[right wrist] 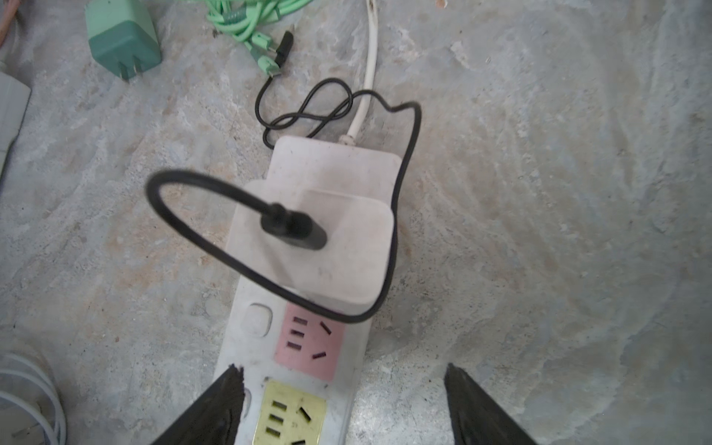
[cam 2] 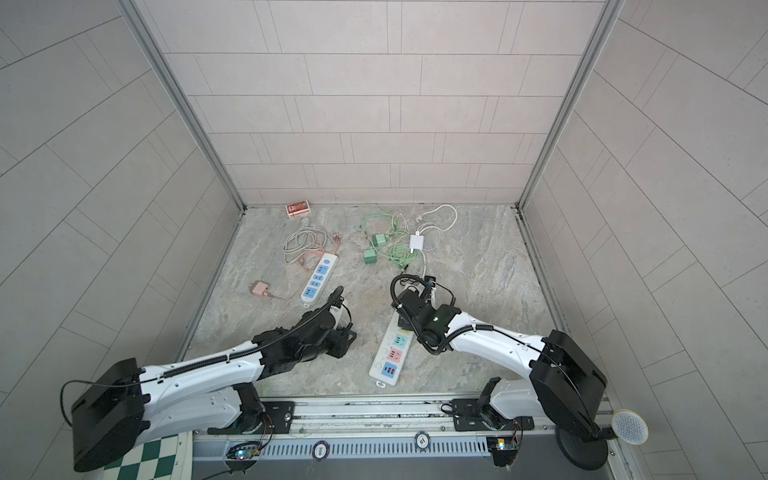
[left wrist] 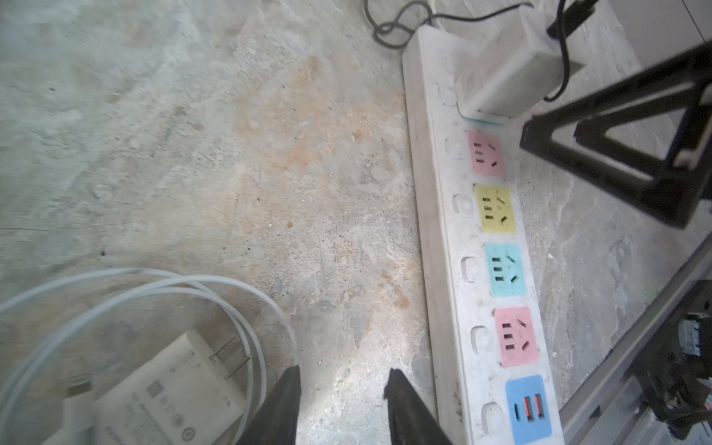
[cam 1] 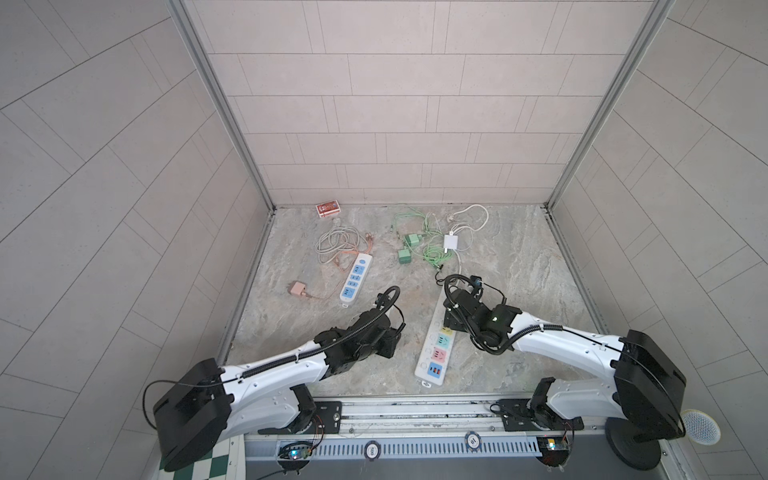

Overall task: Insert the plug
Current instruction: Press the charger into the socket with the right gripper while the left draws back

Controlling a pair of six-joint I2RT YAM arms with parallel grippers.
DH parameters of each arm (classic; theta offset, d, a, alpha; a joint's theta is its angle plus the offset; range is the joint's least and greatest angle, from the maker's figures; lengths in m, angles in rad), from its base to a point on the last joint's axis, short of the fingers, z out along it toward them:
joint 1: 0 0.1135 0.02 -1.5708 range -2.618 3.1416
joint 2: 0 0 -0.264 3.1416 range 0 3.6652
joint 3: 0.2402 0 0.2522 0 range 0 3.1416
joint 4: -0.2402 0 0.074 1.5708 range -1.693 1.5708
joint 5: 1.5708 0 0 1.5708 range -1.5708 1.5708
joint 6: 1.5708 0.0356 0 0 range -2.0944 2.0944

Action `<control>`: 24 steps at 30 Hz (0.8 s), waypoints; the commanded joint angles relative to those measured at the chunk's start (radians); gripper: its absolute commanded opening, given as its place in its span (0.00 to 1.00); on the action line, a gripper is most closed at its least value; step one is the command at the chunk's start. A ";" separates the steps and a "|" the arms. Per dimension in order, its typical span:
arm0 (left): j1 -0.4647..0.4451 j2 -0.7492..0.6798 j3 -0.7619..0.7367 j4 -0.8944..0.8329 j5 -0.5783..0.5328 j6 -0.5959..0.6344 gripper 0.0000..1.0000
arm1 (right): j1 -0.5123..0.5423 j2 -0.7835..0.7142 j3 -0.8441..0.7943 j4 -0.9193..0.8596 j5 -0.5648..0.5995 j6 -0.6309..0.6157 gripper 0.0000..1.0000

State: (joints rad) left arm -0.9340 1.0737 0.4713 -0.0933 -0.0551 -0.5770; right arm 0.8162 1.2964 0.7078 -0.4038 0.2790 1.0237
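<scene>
A white plug (right wrist: 319, 246) with a black cable stands seated in the end socket of a long white power strip (right wrist: 239, 346). The strip has pink, yellow, blue and pink sockets and a blue USB panel. My right gripper (right wrist: 342, 368) hangs open over the strip, just in front of the plug, and holds nothing. In the left wrist view the same plug (left wrist: 504, 77) sits at the strip's (left wrist: 435, 231) far end. My left gripper (left wrist: 343, 370) is open over bare floor beside the strip, with nothing between its fingers. In both top views the strip (cam 1: 432, 353) (cam 2: 388, 357) lies between the two arms.
A loose white charger (left wrist: 173, 385) with a coiled white cable lies right next to my left gripper. Further back are a blue-and-white strip (cam 1: 355, 279), two green chargers (cam 1: 405, 255) with green cables, a white adapter (cam 1: 451, 241), a pink charger (cam 1: 297, 289) and a red box (cam 1: 328, 208). Tiled walls close three sides.
</scene>
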 commanded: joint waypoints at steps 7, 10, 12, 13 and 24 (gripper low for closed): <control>0.087 -0.139 0.102 -0.185 -0.229 0.084 0.55 | 0.004 0.139 0.035 0.101 -0.094 -0.015 0.84; 0.145 -0.159 0.116 -0.213 -0.225 0.098 0.56 | 0.012 0.200 0.057 0.127 -0.095 -0.002 0.84; 0.183 -0.176 0.118 -0.225 -0.200 0.104 0.56 | 0.019 0.224 0.061 0.137 -0.092 0.007 0.85; 0.199 -0.186 0.116 -0.229 -0.185 0.104 0.57 | 0.020 0.233 0.060 0.144 -0.094 0.012 0.85; 0.269 -0.147 0.114 -0.186 -0.098 0.115 0.59 | 0.029 0.336 0.139 0.067 -0.077 -0.022 0.87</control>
State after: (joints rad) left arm -0.6769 0.8963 0.5682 -0.2848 -0.1864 -0.4774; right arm 0.8375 1.5822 0.8291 -0.2924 0.2222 1.0199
